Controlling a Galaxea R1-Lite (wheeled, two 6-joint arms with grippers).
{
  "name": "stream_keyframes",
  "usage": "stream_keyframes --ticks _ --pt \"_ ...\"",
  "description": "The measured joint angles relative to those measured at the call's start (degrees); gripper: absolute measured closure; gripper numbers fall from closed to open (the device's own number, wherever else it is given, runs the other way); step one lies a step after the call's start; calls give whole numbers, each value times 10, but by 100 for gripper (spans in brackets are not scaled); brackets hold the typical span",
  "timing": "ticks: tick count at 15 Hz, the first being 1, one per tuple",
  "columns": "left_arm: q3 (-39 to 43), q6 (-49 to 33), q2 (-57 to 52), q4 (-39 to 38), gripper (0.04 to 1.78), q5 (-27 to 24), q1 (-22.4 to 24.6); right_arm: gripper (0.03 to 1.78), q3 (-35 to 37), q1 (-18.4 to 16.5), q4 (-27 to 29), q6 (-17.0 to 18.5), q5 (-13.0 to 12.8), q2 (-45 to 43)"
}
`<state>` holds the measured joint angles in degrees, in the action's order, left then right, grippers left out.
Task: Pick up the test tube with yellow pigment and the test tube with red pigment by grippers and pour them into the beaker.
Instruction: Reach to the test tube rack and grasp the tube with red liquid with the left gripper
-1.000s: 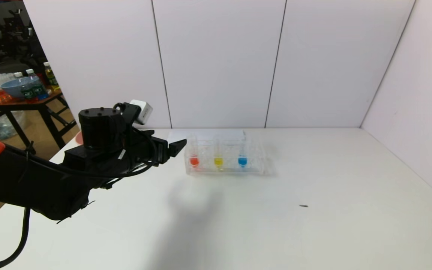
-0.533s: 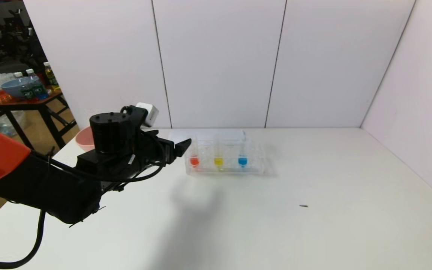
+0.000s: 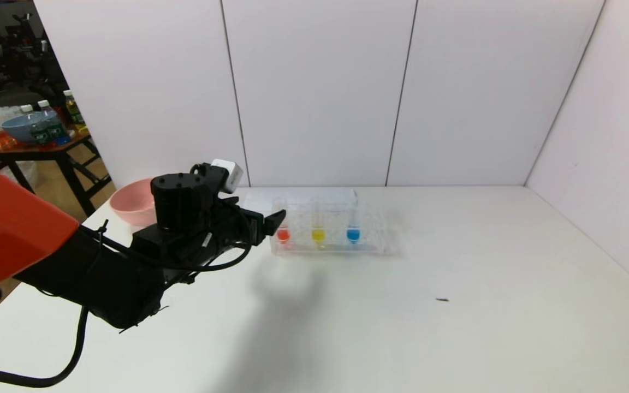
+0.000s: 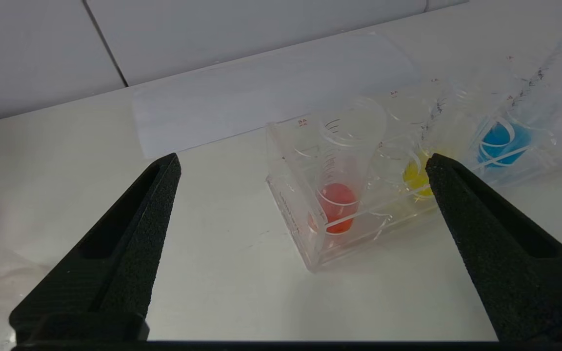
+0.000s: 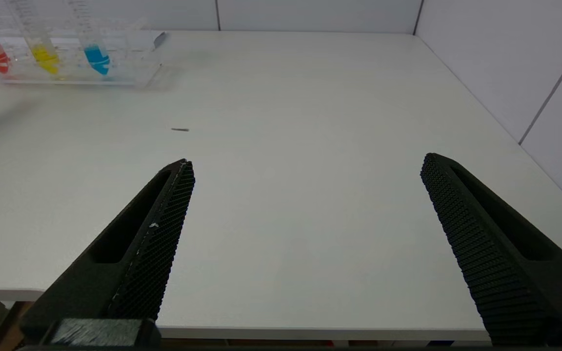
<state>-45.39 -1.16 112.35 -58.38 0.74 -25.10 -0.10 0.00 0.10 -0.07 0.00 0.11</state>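
The test tube with red pigment (image 4: 335, 204) stood upright in the end slot of the clear rack (image 3: 328, 243), just ahead of the left gripper (image 4: 300, 163) — jaws spread wide, holding nothing. Beside it stood the test tube with yellow pigment (image 3: 318, 234). The right gripper (image 5: 305, 165) hung over the table (image 3: 456, 327) edge — jaws wide, empty.

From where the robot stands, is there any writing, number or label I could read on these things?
None can be read.
Test tubes: printed scale lines, figures too blurred.
Clear rack: small red marks on top and faint embossed lettering on its end wall, both illegible.
Bottles on the far table: green labels, too small.
White sheet behind the rack: blank.
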Motion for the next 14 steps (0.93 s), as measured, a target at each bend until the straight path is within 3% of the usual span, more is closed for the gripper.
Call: stream_keyframes --ticks 14 --pt "-37 -2 67 -32 6 15 -6 11 0 0 0 0 0 0"
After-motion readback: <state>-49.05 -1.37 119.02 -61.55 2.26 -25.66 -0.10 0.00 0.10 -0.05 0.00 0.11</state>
